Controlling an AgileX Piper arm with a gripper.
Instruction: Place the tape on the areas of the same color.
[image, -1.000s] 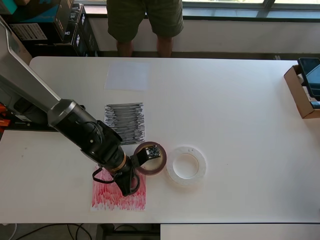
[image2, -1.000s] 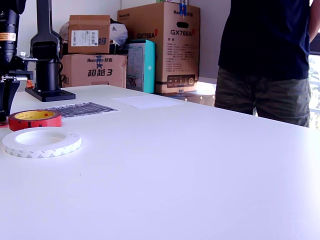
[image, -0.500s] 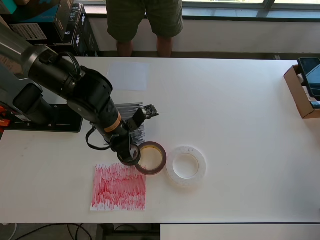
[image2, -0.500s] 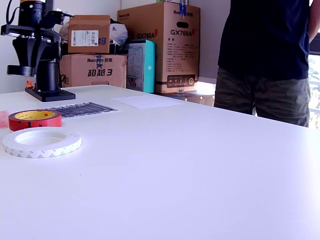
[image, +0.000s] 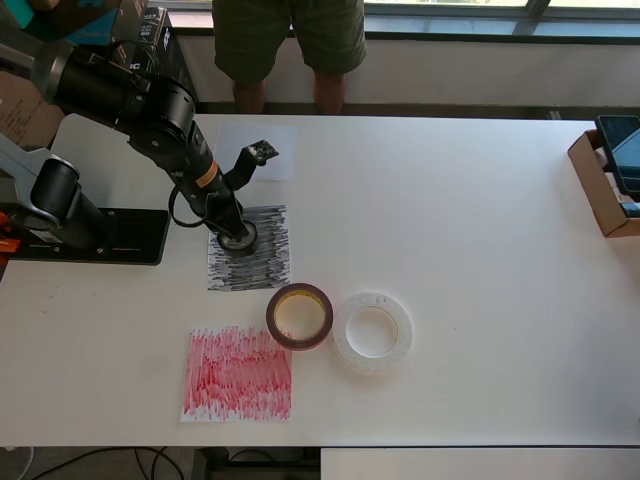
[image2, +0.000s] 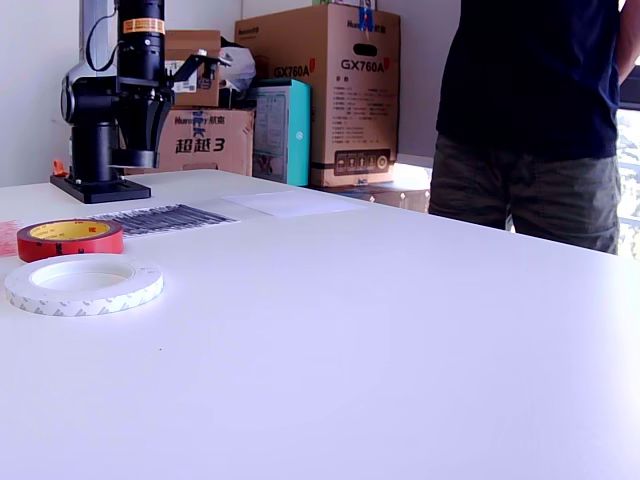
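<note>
The gripper (image: 236, 236) points down over the black scribbled patch (image: 250, 249), and it holds the small black tape roll (image: 237, 238) between its fingers. In the exterior view the gripper (image2: 135, 155) is seen above the table with the black roll (image2: 137, 158) at its tip; I cannot tell from either view if the roll already touches the paper or hangs a little above it.

The dark red tape roll (image: 299, 316) with its yellowish core lies flat on the white table (image: 470, 250), between the black patch and the red scribbled patch (image: 238, 374), just beside the upper right corner of the red one in the overhead view. The large translucent white tape roll (image: 372, 331) lies next to it on the overhead view's right; the two rolls are very close, maybe touching. In the exterior view the red roll (image2: 69, 239) is behind the white roll (image2: 83, 284).

The plain white patch (image: 256, 152) is at the far side of the table, above the black patch in the overhead view, and nothing lies on it. A person in green shorts (image: 289, 45) stands behind that edge of the table
</note>
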